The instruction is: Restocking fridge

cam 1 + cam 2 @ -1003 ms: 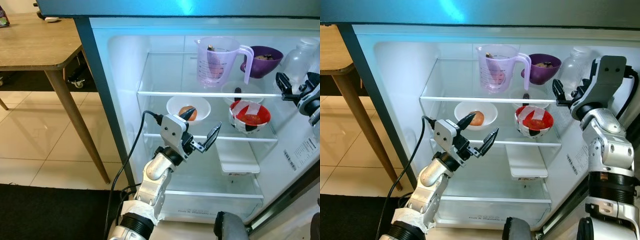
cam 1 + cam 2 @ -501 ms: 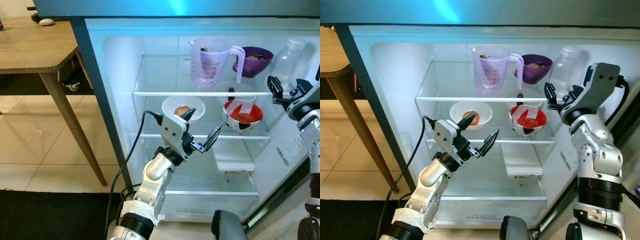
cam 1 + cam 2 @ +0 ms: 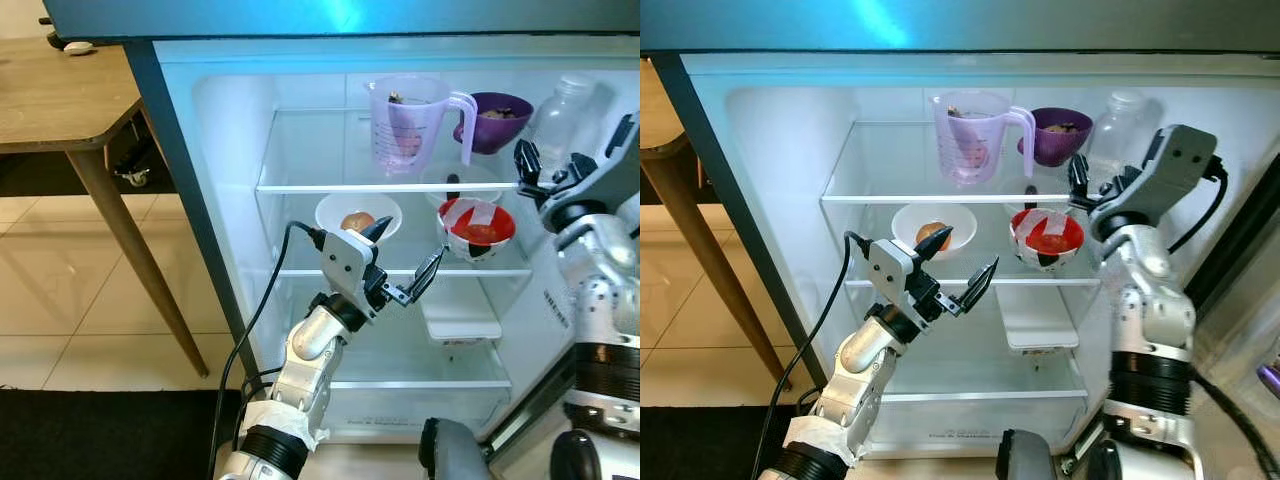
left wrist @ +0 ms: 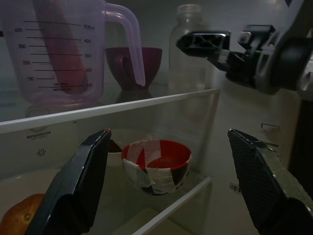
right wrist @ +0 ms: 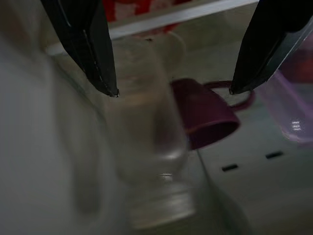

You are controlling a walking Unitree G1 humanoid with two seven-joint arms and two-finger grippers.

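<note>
the right pincer [image 3: 1087, 188] hangs spread wide by the clear bottle [image 3: 1112, 135] on the fridge's top shelf [image 3: 300, 186], seemingly not touching. the left pincer [image 3: 403, 260], also wide, hovers before the middle shelf near the red bowl [image 3: 476, 226].

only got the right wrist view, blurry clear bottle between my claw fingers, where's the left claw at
observer: The left claw is open and holds nothing, raised in front of the middle shelf.
operator: whats on that shelf
observer: A white bowl with an orange fruit in it, and a red and white bowl to its right.
operator: and left of the purple bowl up top
observer: A clear measuring jug, its handle turned toward the purple bowl.
</note>
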